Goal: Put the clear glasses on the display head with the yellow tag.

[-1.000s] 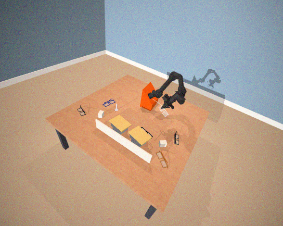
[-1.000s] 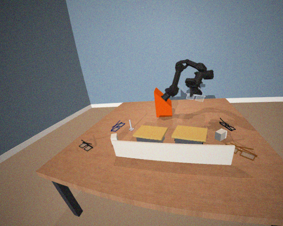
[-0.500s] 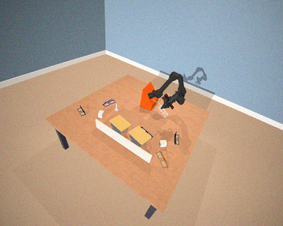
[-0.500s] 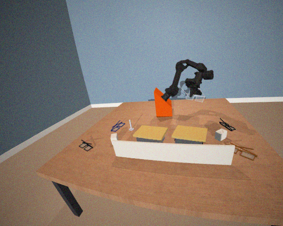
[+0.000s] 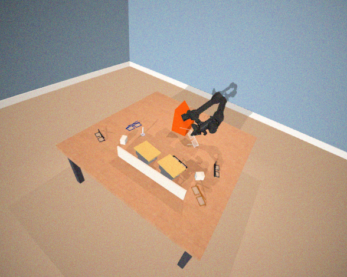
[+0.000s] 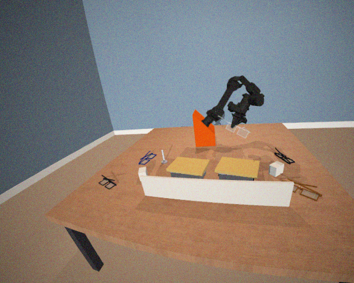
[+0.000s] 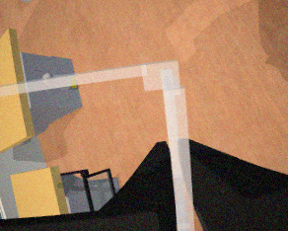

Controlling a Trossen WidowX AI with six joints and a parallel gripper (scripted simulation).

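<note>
My gripper is shut on the clear glasses and holds them in the air over the back of the table, beside the orange panel. Two display heads with yellow tops stand behind the white wall: the left head and the right head. The wrist view shows both heads at its left edge, one above the other. A black pair of glasses sits at one head. I can make out the yellow tag.
A long white wall stands in front of the heads, with white cubes near its ends. Blue glasses, black glasses, brown glasses and a small upright pin lie around the table.
</note>
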